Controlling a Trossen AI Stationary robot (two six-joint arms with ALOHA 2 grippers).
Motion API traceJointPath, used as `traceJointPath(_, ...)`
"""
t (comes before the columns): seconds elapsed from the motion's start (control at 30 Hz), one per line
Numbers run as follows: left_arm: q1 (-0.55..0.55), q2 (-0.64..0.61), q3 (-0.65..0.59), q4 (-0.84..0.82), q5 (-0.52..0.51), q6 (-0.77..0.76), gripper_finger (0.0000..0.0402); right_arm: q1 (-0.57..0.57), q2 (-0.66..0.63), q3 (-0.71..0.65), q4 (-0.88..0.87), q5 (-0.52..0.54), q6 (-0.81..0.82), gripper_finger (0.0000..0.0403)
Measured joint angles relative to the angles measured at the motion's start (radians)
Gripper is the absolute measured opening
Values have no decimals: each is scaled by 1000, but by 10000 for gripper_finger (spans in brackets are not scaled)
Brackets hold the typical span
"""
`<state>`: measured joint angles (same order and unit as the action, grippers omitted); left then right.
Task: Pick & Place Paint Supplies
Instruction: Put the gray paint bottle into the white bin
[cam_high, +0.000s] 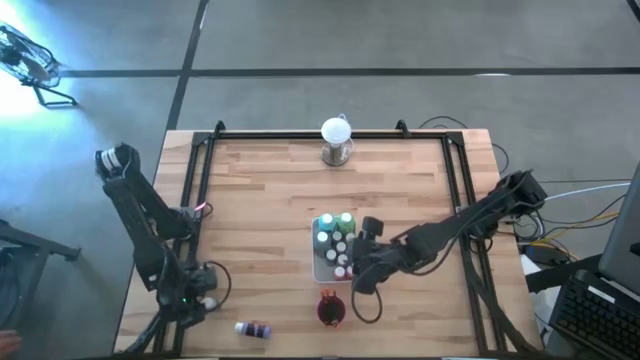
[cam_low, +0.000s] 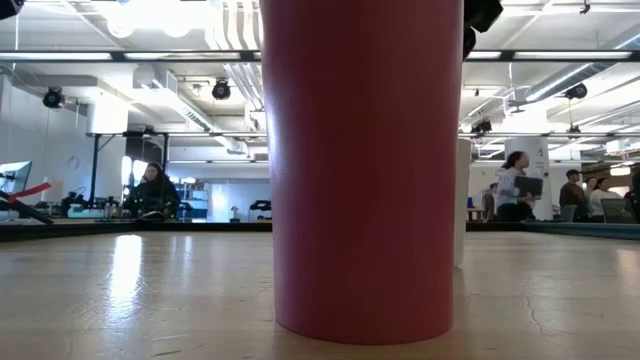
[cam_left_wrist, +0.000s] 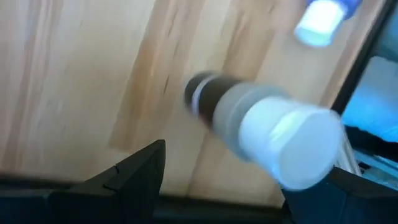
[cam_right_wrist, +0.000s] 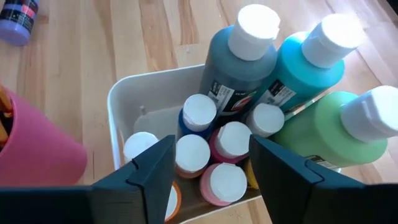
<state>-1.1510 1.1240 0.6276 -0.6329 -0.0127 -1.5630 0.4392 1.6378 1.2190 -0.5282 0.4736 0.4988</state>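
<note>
Overhead and wrist views of a wooden bench (cam_high: 260, 200) with paint supplies.

Near edge: a purple bottle (cam_high: 254, 329) lies on its side, apart from the other bottles; it also appears in the right wrist view (cam_right_wrist: 18, 18). Just beside it, toward the left corner, the left gripper (cam_high: 196, 296) is low over the bench with its jaws spread wide around a white-capped bottle (cam_left_wrist: 261, 134) standing between them; whether the jaws touch it cannot be told. A second white-capped bottle (cam_left_wrist: 323, 18) lies farther off.

Also at the near edge stands a red cup (cam_high: 331, 309); it fills the low view (cam_low: 362, 165).

Beyond the cup: a white tray (cam_high: 322, 268) packed with upright white-capped bottles. The right wrist view shows a dark teal bottle (cam_right_wrist: 239, 68), a turquoise bottle (cam_right_wrist: 308, 68) and a green bottle (cam_right_wrist: 339, 134) standing tall, with smaller blue (cam_right_wrist: 198, 115), red (cam_right_wrist: 231, 142), pink (cam_right_wrist: 222, 183) and orange (cam_right_wrist: 189, 155) bottles between. The right gripper (cam_high: 352, 262) hovers over the tray's right side, jaws moderately apart and holding nothing.

Far edge: a white globe (cam_high: 336, 139) on a metal base.

Background of the low view: people in the room.
</note>
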Motion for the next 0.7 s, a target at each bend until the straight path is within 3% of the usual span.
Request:
traceJointPath(0.4, -37, 4, -11, 36, -129, 54, 293, -22, -49, 0, -22, 34, 2, 208)
traceJointPath(0.7, -59, 121, -12, 110, -166, 92, 293, -24, -79, 0, -46, 82, -12, 195)
